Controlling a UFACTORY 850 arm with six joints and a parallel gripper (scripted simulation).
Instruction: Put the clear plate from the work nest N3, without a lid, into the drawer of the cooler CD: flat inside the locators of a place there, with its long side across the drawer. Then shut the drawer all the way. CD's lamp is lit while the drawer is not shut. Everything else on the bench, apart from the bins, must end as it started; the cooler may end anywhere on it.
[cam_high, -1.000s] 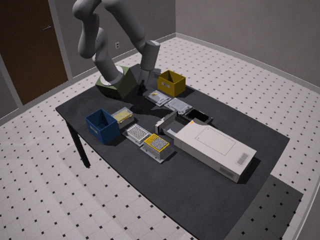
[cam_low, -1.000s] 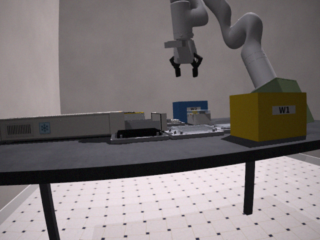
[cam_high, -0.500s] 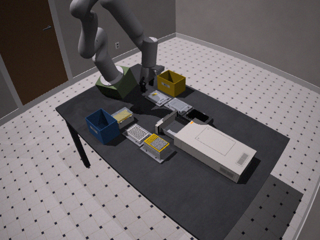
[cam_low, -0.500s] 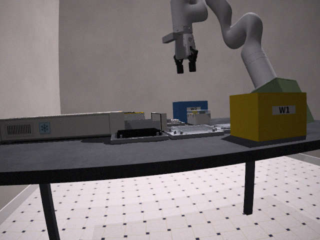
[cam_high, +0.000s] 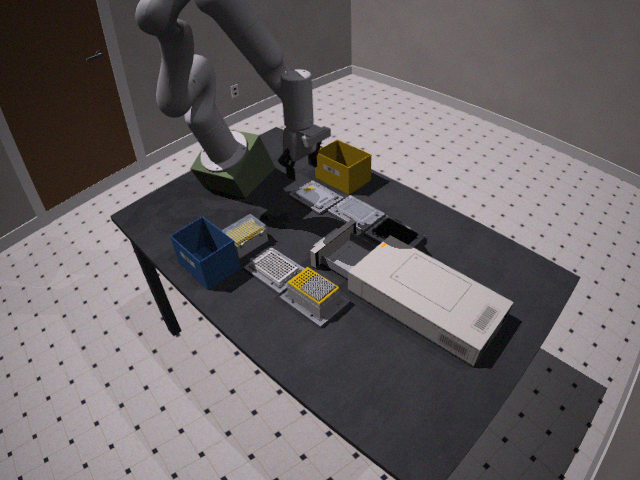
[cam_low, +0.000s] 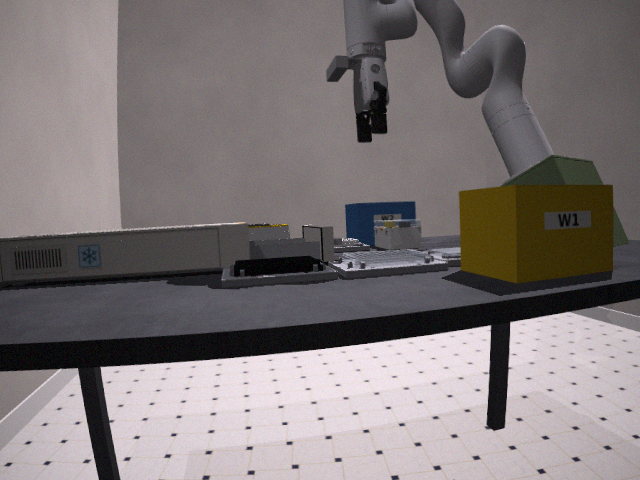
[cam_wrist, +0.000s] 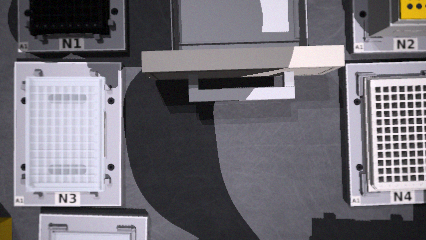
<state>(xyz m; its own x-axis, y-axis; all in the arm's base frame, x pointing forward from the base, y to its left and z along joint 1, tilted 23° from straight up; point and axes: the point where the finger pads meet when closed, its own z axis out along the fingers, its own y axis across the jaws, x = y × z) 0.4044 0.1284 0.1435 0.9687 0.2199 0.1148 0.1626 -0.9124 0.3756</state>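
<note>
The clear plate (cam_wrist: 65, 132) lies flat in nest N3 and shows a fine grid with two grey oblong marks; I cannot tell whether a lid is on it. It also shows in the top view (cam_high: 356, 209) and the exterior view (cam_low: 387, 256). The cooler CD (cam_high: 429, 289) has its drawer (cam_high: 343, 248) pulled out, and its orange lamp (cam_high: 383, 245) is lit. The drawer front (cam_wrist: 242, 62) is at the top middle of the wrist view. My gripper (cam_low: 371, 124) is open and empty, high above the bench between N3 and N4. Its fingers are out of the wrist view.
A black plate (cam_wrist: 70, 17) sits in N1, a white grid plate (cam_wrist: 400, 132) in N4 and a yellow-topped box (cam_high: 312, 289) in N2. The yellow bin W1 (cam_low: 535, 232) stands beside N3's row. The blue bin (cam_high: 204, 250) and a clear box with yellow tips (cam_high: 245, 232) are at the left.
</note>
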